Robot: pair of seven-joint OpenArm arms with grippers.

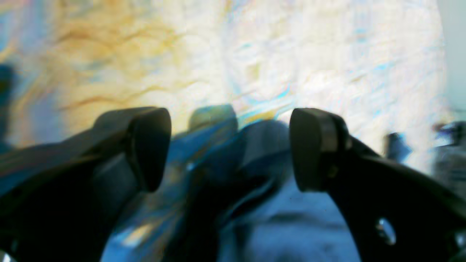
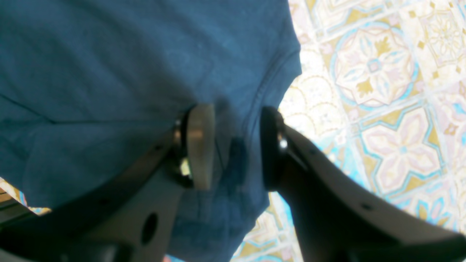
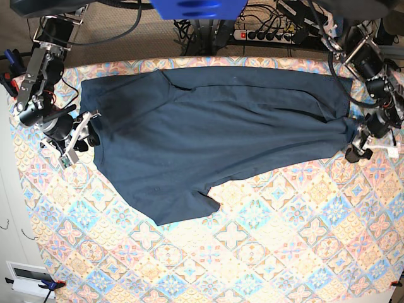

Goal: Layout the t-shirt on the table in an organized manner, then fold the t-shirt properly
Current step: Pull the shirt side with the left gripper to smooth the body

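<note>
The dark navy t-shirt [image 3: 208, 126] lies spread along the far half of the patterned table [image 3: 252, 252], with one sleeve pointing to the near side. My left gripper [image 3: 357, 149] sits at the shirt's right end. In the left wrist view the left gripper [image 1: 231, 149] is open wide, and blurred blue t-shirt cloth [image 1: 276, 233] lies loose under and between its fingers [image 1: 149, 145]. My right gripper [image 3: 88, 136] is at the shirt's left edge. In the right wrist view the right gripper [image 2: 235, 145] stands part open, straddling the hemmed edge of the t-shirt [image 2: 109, 72] over the table [image 2: 382, 109].
Behind the table's far edge are a power strip and cables [image 3: 271, 33] and a blue part [image 3: 199, 7]. A white box [image 3: 25, 275] and a red clamp [image 3: 50, 285] sit at the near left corner. Patterned cloth [image 3: 265, 265] shows bare nearer the front.
</note>
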